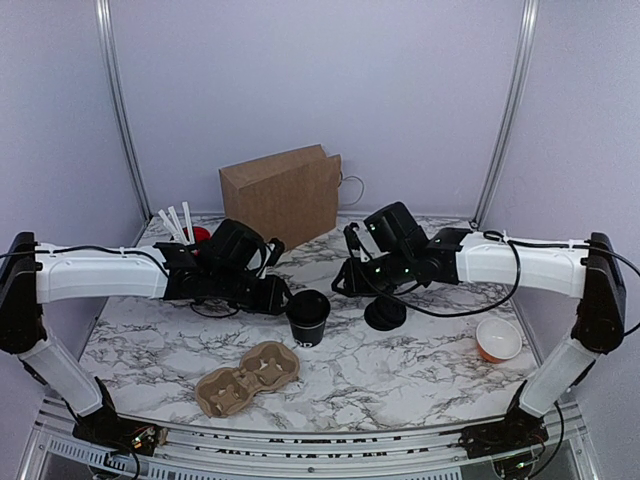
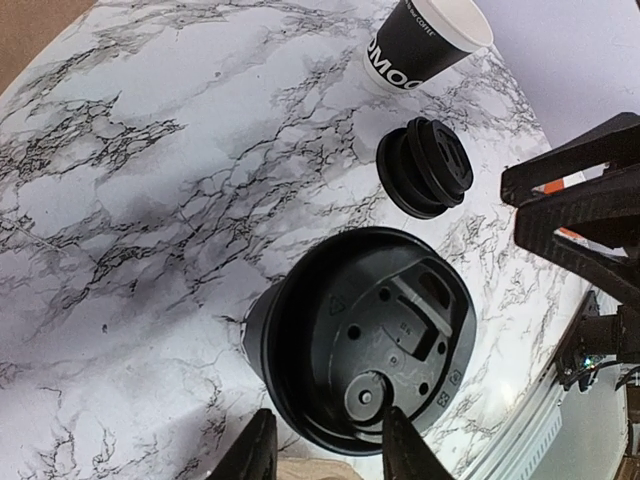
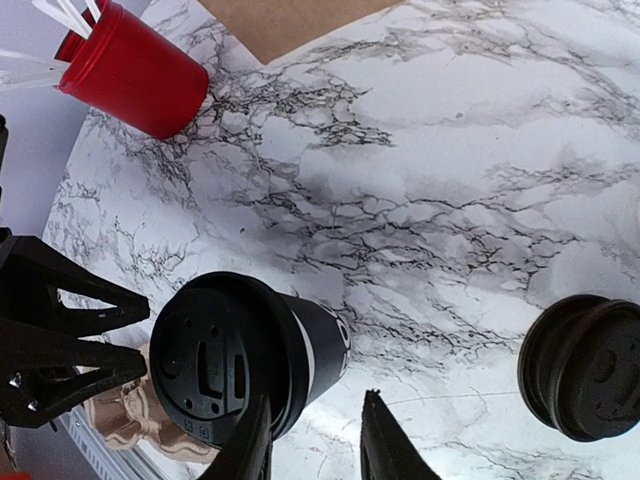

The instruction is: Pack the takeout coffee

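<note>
Coffee (image 1: 308, 320) stands lidded and upright mid-table, just behind the carrier (image 1: 248, 378). Left gripper (image 2: 327, 415) reaches in low from the left, fingers half spread and empty at the near rim of the lid (image 2: 365, 340). Best bet: go lower, clamp the cup wall under that lid, keep it level. Right gripper (image 3: 315, 400) hovers between coffee and spare lids (image 1: 385, 315), arm stretched in from the right, fingers apart, holding nothing.

L pincer (image 2: 328, 428), R pincer (image 3: 316, 412) part-open, arms inward.
</note>
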Available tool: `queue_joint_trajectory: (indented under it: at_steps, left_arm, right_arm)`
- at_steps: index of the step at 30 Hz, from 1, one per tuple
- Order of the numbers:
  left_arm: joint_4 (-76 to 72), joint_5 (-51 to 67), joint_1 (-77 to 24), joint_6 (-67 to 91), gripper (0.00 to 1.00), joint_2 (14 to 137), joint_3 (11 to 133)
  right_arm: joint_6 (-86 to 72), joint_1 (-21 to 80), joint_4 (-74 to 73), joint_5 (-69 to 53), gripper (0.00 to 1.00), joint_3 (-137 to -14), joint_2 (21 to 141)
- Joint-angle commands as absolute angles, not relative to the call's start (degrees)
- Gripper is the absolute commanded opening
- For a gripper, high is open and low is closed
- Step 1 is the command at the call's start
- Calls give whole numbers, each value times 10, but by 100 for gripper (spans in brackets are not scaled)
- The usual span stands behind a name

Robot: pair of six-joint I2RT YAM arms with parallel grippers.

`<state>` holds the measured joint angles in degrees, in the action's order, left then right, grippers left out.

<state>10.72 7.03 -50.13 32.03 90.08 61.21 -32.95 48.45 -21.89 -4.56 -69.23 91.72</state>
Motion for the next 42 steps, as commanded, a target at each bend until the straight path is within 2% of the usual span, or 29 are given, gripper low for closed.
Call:
queue_joint_trajectory:
  at_steps: [1,28,42]
  left_arm:
    - [104,71,-497,324,36,915,638]
    - [128,61,-497,311,32,959,664]
    - [128,60,-498,310,29,975,656]
  right_arm:
    - [-296,462,-173,-116,28,-696,936]
    - [-279,454,-158,-159,16,-673,970]
    - [-283,473,-162,-150,2,-654,987]
